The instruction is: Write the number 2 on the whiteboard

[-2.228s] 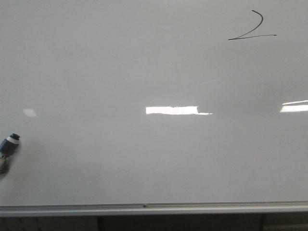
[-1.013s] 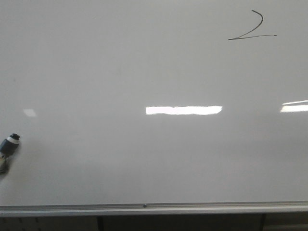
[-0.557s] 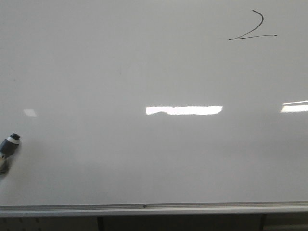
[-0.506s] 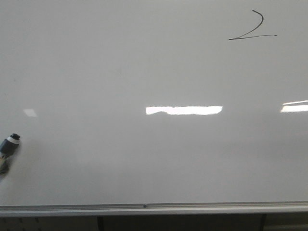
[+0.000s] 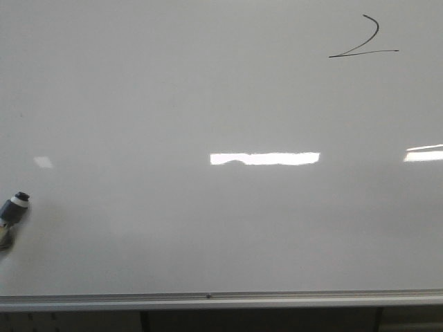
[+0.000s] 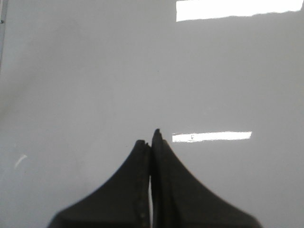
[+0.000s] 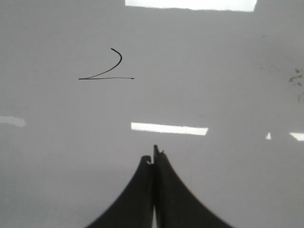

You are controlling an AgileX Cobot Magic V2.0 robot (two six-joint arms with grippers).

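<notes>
Whiteboard (image 5: 138, 104): glossy white-grey surface filling the front view; it also fills both wrist views behind the fingers
Rail (image 5: 221, 300): silver metal strip along the whiteboard's lower edge, running the full width of the front view
Number 2 (image 5: 363, 40): thin black hand-drawn figure, far up and to the right on the whiteboard, well apart from the rail; curved hook on top, long flat base stroke; seen whole in the right wrist view too (image 7: 107, 69)
Marker (image 5: 14, 207): dark body with a white band and black end, lying on the whiteboard at its left edge, above the rail and well apart from the number 2; partly cut off by the frame
Reflections: bright white bars of light on the whiteboard, one near the middle (image 5: 264, 158), one at the right edge, a faint small one at the left above the marker
Left gripper (image 6: 151, 142): black fingers pressed together, nothing between them, over bare whiteboard
Right gripper (image 7: 153, 159): black fingers pressed together, nothing held, over the whiteboard, apart from the number 2
Smudges (image 7: 297, 78): faint dark specks on the whiteboard, right wrist view only, well apart from the number 2
</notes>
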